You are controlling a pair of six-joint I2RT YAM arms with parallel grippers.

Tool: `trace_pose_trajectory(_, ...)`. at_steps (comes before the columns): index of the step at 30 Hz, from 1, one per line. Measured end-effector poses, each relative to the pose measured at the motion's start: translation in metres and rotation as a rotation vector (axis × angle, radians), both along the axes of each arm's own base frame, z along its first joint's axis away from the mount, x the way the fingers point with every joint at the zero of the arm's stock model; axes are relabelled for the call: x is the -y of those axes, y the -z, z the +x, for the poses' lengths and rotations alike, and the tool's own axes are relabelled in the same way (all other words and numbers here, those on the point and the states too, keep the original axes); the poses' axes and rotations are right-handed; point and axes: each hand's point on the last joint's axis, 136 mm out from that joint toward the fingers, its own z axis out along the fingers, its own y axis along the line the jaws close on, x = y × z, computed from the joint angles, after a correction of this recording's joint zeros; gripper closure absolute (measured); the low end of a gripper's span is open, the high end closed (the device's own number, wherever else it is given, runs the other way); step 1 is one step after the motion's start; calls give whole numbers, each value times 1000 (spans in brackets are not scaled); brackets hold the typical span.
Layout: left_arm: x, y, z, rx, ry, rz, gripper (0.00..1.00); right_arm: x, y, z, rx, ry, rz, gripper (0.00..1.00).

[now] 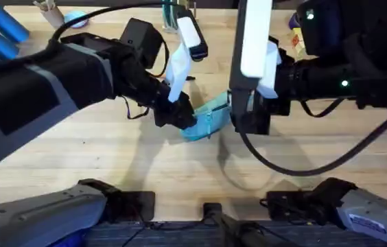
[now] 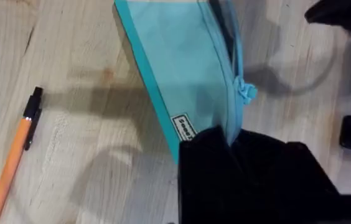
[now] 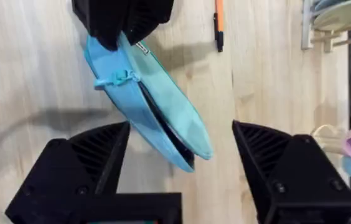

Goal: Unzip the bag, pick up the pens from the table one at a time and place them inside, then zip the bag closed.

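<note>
Surface point(image 1: 111, 158): pale wooden butcher-block, long plank strips with fine grain, matte; it carries everything here but the bag.

Bag point(image 1: 207, 122): soft light-turquoise fabric pouch, long and flat-sided with a darker turquoise edge band and a small white label; it is held up above the surface between the two arms. Its zipper runs along the top edge and stands partly open, a dark slit showing toward the end nearer the right tool, with the knotted turquoise pull point(image 2: 246, 91) partway along.

Left tool point(image 1: 177, 113): black, blocky fingers pinching one end of the bag, the end by the label; in the left wrist view the black finger mass point(image 2: 250, 177) covers that end of the pouch.

Right tool point(image 3: 182, 171): black fingers with ribbed inner faces, spread wide apart and gripping nothing; the open end of the bag lies in the gap between them, whether it touches either finger cannot be told.

Pen point(image 2: 15, 155): slim, straight orange barrel with a black cap end and clip, smooth plastic; it lies flat on the surface beside the bag, apart from it, on the side away from the zipper, not held by either tool.
</note>
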Motion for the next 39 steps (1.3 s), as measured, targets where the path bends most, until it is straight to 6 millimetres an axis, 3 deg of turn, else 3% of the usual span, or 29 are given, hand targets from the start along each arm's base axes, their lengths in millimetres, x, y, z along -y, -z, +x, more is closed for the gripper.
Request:
trace_pose_trajectory(4, 0, 0, 0, 0, 0, 0, 958, 0, 0, 1, 39, -51, -30, 5)
trace_pose_trajectory(5, 0, 0, 0, 0, 0, 0, 958, 0, 0, 1, 41, -54, -31, 63)
trace_pose_trajectory(11, 0, 0, 0, 0, 0, 0, 958, 0, 0, 0, 38, -57, -32, 913)
trace_pose_trajectory(12, 0, 0, 0, 0, 0, 0, 959, 0, 0, 0, 37, -59, -31, 955)
trace_pose_trajectory(19, 0, 0, 0, 0, 0, 0, 958, 2, 3, -3, 19, -60, -42, 970)
trace_pose_trajectory(20, 0, 0, 0, 0, 0, 0, 922, 2, 3, -3, 19, -60, -42, 970)
trace_pose_trajectory(23, 0, 0, 0, -3, -1, -2, 571, 2, 4, -3, 18, -61, -43, 970)
trace_pose_trajectory(26, 0, 0, 0, -3, 0, -2, 106, 2, 6, -3, 16, -68, -52, 969)
trace_pose_trajectory(27, 0, 0, -1, -5, -2, -2, 31, 3, 7, -2, 13, -69, -55, 969)
trace_pose_trajectory(39, -4, -7, -9, -52, -6, 15, 6, 6, 6, 1, -25, -61, 6, 970)
